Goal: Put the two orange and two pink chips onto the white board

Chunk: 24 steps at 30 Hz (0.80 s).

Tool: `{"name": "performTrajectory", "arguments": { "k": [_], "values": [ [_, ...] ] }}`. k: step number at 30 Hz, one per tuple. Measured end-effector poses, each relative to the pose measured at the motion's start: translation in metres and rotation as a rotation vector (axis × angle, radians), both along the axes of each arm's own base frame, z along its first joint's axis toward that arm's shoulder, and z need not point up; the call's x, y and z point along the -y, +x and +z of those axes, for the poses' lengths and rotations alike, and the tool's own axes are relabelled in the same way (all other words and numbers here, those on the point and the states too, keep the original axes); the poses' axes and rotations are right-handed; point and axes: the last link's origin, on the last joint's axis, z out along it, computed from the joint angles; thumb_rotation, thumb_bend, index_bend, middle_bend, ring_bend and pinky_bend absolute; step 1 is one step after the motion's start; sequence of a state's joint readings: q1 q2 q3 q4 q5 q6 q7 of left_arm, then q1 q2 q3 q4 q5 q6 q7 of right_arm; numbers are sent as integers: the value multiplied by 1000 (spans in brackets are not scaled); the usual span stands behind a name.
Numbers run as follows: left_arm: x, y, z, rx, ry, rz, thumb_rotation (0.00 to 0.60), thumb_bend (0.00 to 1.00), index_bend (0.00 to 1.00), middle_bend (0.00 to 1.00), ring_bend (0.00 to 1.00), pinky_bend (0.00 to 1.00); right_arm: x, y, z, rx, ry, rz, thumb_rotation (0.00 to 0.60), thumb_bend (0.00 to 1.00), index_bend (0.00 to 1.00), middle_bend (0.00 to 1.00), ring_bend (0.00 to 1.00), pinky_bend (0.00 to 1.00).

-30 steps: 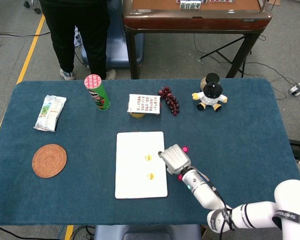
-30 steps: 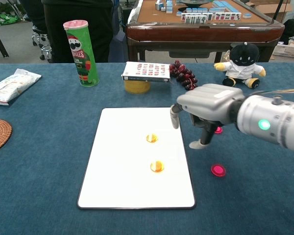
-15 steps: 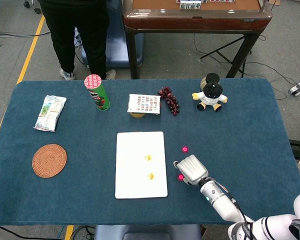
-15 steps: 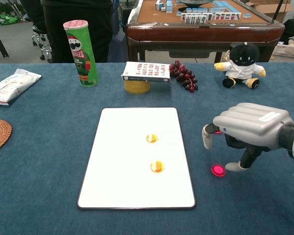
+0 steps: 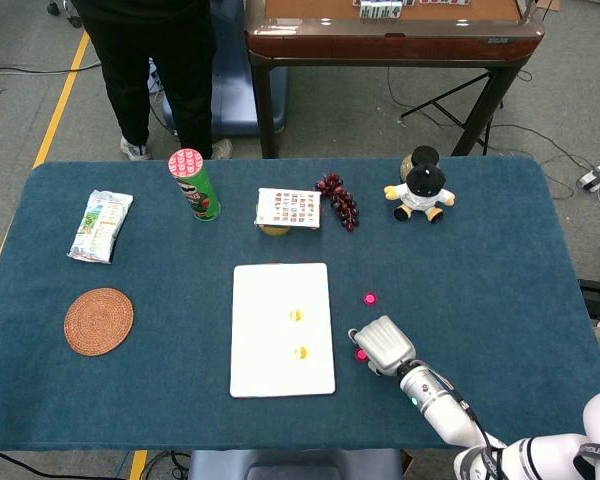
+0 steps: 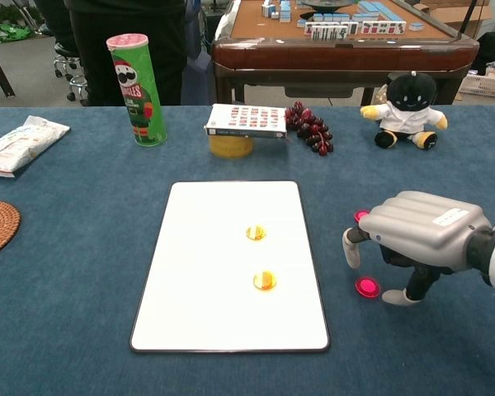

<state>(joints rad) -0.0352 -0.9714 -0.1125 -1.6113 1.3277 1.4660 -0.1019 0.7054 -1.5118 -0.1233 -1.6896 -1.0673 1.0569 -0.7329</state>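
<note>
Your right hand [image 6: 418, 237] hovers palm-down with fingers apart, holding nothing, over the near pink chip [image 6: 366, 287] just right of the board [image 6: 206, 272]. Both orange chips [image 6: 256, 233] lie on that board. Behind your hand sits the far pink chip [image 5: 370, 298].

A green chip can [image 5: 193, 185], grapes [image 5: 339, 199], plush toy [image 5: 422, 188] and woven coaster [image 5: 98, 321] sit on the table.

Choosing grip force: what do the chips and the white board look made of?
The orange chips and pink chips look like glossy translucent plastic, showing bright highlights. The white board seems smooth, rigid and flat with a thin dark edge, probably coated plastic or melamine; uncertain.
</note>
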Motion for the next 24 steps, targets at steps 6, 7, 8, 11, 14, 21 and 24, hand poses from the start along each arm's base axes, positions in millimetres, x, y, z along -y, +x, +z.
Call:
{"name": "performTrajectory", "arguments": {
  "k": [6,7,8,11,14,21,24],
  "values": [
    [0,0,0,2,1,-1,600,322,445,476,447,593,-1,-1,-2,-3,6,-2,600,209,406,1000,1000,1000],
    [0,0,0,1,0,-1,600,322,445,476,447,593,-1,-2,-3,-3,7,-2,600,209,409,1000,1000,1000],
    [0,0,0,1,0,-1,600,322,445,476,447,593,-1,-2,-3,-4,7,-2,600,210,410,1000,1000,1000],
    [0,0,0,2,-2,-2,600,322,445,476,447,593,0,-2,-5,-5,7,-2,600,215,411,1000,1000,1000],
    [0,0,-1,2,-3,-2,600,322,445,476,448,593,0,-1,-6,-5,8,-2,600,220,413,1000,1000,1000],
    [0,0,0,3,-1,-2,600,321,445,476,447,593,1,-1,-10,-8,14,0,600,224,423,1000,1000,1000],
    [0,0,0,4,0,-2,600,322,445,476,447,592,0,-2,-11,-13,14,3,600,226,436,1000,1000,1000]
  ]
}}
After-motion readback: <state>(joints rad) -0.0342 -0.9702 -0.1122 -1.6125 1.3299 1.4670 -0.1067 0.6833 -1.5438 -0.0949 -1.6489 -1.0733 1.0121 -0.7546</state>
